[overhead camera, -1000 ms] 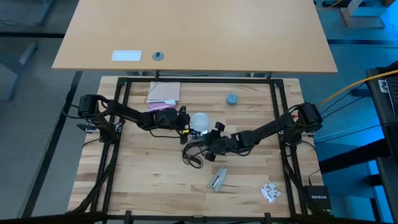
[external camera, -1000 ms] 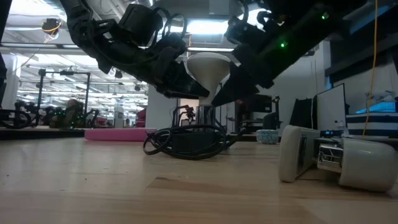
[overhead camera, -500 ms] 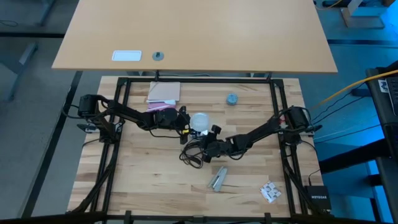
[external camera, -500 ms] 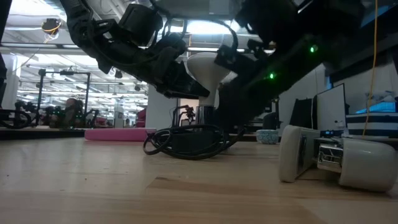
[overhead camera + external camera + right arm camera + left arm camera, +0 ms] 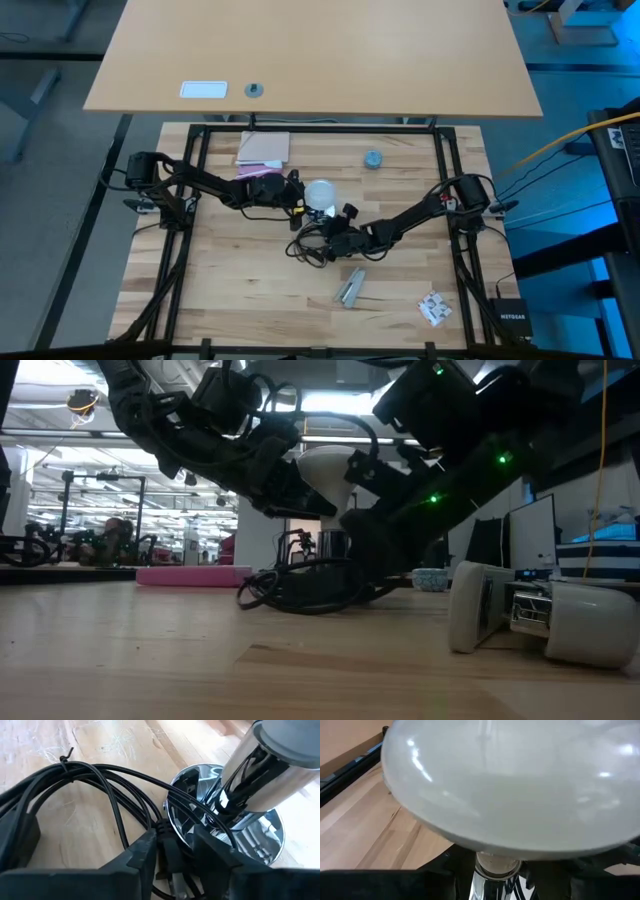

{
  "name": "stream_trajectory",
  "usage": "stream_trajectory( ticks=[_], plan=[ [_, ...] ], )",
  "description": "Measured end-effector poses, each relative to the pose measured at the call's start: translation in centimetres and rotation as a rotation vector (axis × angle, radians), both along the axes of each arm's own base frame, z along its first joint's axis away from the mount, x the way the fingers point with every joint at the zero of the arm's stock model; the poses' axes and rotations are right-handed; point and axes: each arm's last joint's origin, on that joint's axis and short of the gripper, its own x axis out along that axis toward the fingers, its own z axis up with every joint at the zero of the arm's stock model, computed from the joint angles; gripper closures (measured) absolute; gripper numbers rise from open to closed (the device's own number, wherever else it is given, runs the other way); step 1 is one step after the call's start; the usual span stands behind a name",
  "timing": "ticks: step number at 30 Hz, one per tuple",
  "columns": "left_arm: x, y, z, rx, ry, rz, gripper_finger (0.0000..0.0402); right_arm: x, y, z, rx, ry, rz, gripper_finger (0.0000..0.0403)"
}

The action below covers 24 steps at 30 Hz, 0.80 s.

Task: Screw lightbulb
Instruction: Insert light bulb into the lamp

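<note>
The frosted-white lightbulb (image 5: 320, 193) (image 5: 510, 785) stands globe up at the table's middle. Its neck (image 5: 497, 865) is over the stem of the silvery socket (image 5: 225, 822) (image 5: 326, 545). My left gripper (image 5: 297, 197) (image 5: 295, 490) reaches in from the table's left and is shut on the bulb. A thin black cord (image 5: 100, 785) (image 5: 305, 248) lies coiled beside the socket's round base. My right gripper (image 5: 327, 238) (image 5: 175, 839) is low over that coil, open. Its fingers stand on either side of the cord's plug beside the base. I cannot tell whether they touch it. My left gripper has the lightbulb between its two fingers low on the globe, where it tapers to the neck (image 5: 318, 495). The globe itself hides the exact spot. The fingers come nearly level from the table's left. The bulb stands upright, its neck on the socket's stem.
A pink and white pad (image 5: 263, 148) and a small blue-grey cap (image 5: 372, 158) lie toward the far edge. A silvery piece (image 5: 350, 287) and a white packet (image 5: 433, 308) lie near the front right. In the low view a white boxy object (image 5: 530, 615) sits on the wood.
My right gripper has sunk toward the table, down onto the cord and the socket's base, tipping further down and rolling a little. My left gripper and the lightbulb have kept still.
</note>
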Motion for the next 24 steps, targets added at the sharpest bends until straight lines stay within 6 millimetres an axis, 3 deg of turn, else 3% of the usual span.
stream_trajectory(
  ticks=[8, 24],
  plan=[
    [0.0, 0.0, 0.0, 0.0, 0.002, 0.007, 0.0249, -0.1, -0.2, -0.2, 0.002, 0.012, -0.011, 0.0327],
    [0.0, 0.0, 0.0, 0.001, 0.004, 0.005, 0.0249, -2.1, -0.9, 1.8, -0.058, 0.143, -0.066, 0.0329]
  ],
)
